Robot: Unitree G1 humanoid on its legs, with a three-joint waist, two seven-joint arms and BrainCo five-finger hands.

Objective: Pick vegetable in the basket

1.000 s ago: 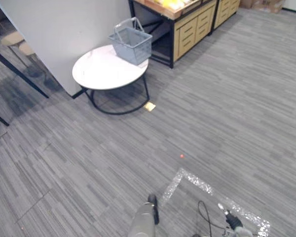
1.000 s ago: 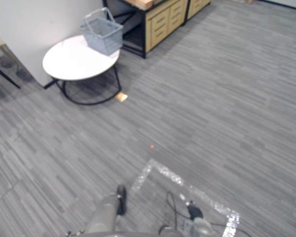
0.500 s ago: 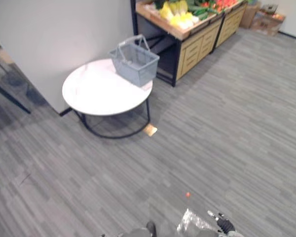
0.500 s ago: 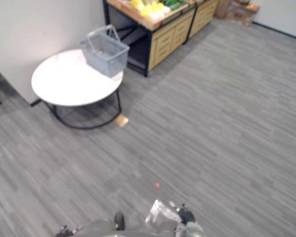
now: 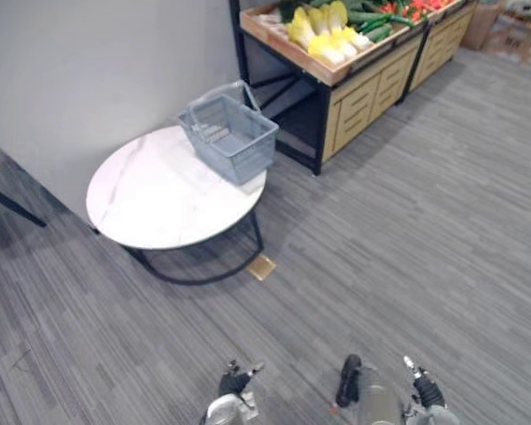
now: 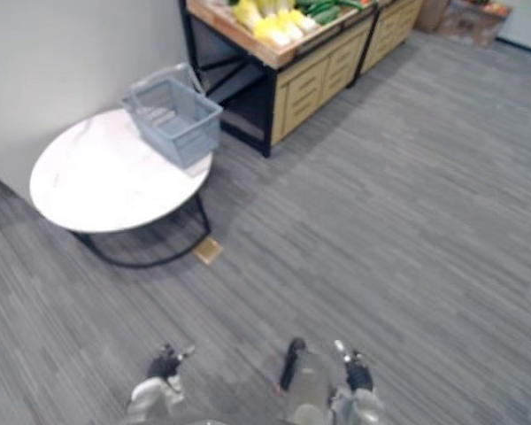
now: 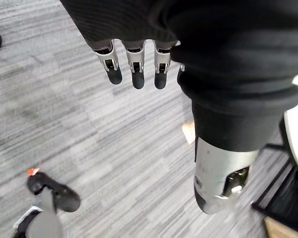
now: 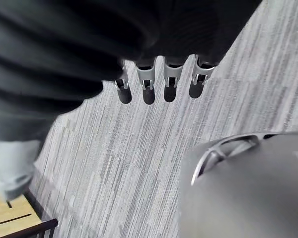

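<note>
Vegetables (image 5: 350, 27) are lying heaped in the top tray of a wooden stand (image 5: 363, 84) at the far side of the room, well apart from both hands. Among them, pale yellow cabbages (image 5: 317, 34) are sitting nearest the stand's corner, with long green ones (image 5: 376, 25) and something red behind. The basket (image 5: 228, 133) is standing empty on the edge of a round white table (image 5: 150, 199), just beside the stand.

The left hand (image 7: 134, 67) and the right hand (image 8: 170, 79) are hanging low over the grey floor (image 5: 407, 230), fingers straight and relaxed, holding nothing.

A cabbage is probably going to feel bulky but fairly light, with soft outer leaves that bruise or tear, so it is best cupped round its firm middle rather than pinched at the leaf tips. The green ones are looking smooth and likely to slip, so a hold across the middle should suit them.
</note>
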